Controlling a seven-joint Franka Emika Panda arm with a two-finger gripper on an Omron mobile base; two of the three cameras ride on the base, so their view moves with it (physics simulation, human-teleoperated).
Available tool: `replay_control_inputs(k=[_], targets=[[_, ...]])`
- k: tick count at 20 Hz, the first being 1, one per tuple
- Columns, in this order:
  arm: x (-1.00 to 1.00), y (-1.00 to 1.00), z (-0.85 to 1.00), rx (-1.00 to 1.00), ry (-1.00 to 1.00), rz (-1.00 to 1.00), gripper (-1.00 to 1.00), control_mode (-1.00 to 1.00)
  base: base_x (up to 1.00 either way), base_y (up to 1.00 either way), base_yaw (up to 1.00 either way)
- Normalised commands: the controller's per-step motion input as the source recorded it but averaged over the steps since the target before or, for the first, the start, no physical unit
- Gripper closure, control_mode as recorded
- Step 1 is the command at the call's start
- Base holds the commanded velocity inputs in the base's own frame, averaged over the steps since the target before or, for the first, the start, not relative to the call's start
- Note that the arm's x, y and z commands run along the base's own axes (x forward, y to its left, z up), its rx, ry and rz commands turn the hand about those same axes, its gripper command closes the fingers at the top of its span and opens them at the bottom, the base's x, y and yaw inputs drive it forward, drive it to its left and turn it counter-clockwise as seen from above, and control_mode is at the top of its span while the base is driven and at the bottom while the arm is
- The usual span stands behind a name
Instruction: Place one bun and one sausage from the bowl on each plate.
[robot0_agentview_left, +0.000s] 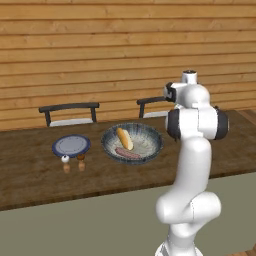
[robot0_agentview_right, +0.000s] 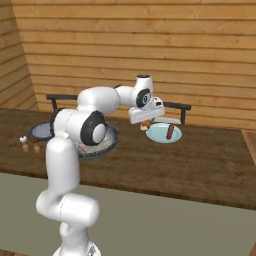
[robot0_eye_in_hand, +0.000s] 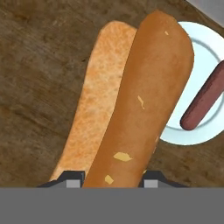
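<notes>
Bun (robot0_eye_in_hand: 131, 109) in shut hand (robot0_eye_in_hand: 113, 181) — beside sausage-bearing plate (robot0_eye_in_hand: 205, 65)

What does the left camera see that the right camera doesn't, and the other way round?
Left camera: a bun and a sausage lying inside the bowl.
Right camera: the hand shut on a second bun, close to the pale plate, which has a second sausage on it.
Both: the wooden table, the bowl, the dark plate, the two little shakers and the white arm.
</notes>
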Motion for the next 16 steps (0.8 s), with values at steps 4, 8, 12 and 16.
replay_control_inputs(k=[4,8,12,16], targets=[[0.58,0.0,-0.38,0.0,0.02,0.04,1.0,-1.0,0.0,0.0,0.0],[0.2,-0.22,-0.41,0.0,0.03,0.01,1.0,-1.0,0.0,0.0,0.0],[0.04,-0.32,-0.35,0.0,0.0,0.0,1.0,-1.0,0.0,0.0,0.0],[0.13,-0.13,-0.09,0.0,0.0,0.0,1.0,-1.0,0.0,0.0,0.0]])
